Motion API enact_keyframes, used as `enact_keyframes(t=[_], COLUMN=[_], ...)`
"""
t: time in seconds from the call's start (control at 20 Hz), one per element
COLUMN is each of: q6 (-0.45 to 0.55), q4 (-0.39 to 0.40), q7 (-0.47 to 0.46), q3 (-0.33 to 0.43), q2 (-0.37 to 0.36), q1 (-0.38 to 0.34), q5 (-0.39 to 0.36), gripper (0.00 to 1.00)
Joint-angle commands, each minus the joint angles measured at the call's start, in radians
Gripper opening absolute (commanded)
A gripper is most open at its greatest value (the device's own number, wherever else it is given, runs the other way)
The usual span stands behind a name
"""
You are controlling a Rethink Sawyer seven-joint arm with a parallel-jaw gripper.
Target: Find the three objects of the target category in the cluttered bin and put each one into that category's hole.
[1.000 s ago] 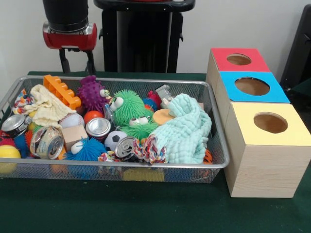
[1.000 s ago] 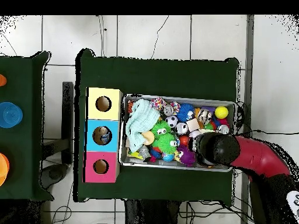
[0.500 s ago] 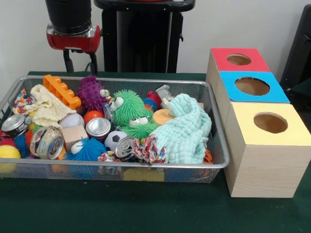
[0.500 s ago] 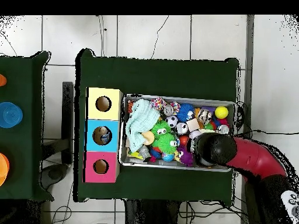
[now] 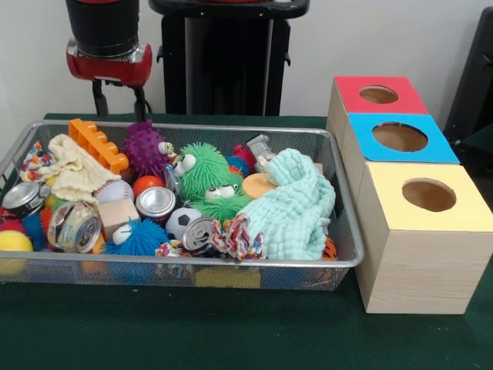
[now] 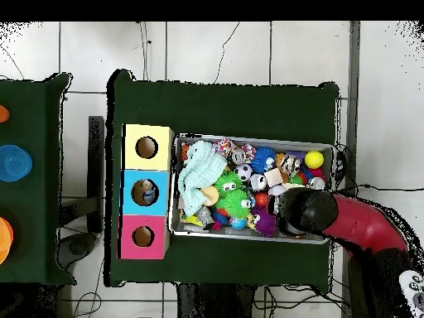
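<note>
The gripper point(image 5: 119, 99) hangs open and empty above the bin's point(image 5: 231, 264) back rim. The cans point(image 5: 156, 203) lie along its front half. A plunge could snag the cloth point(image 5: 73, 173).

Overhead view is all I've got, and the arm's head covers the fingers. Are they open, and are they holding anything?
Observer: The front view shows the gripper open, with the fingers apart and nothing between them.
Operator: Is it down in the bin?
Observer: No. The tips hang above the far rim of the mesh bin and touch no toy.
Operator: What lies nearest below the tips?
Observer: An orange toothed block, with a purple spiky toy beside it.
</note>
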Motion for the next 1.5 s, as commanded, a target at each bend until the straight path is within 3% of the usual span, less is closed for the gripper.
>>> enact_keyframes(t=[0.05, 0.65, 1.1, 1.5], q6=[-0.093, -0.113, -0.224, -0.230], q4=[-0.034, 0.042, 0.097, 0.055], q7=[0.169, 0.167, -0.004, 0.034], q3=[-0.015, -0.013, 0.123, 0.113], q2=[-0.006, -0.038, 0.023, 0.077], q1=[0.078, 0.160, 0.000, 0.001], q5=[-0.017, 0.058, 0.077, 0.041], gripper=[1.00, 1.00, 1.00, 1.00])
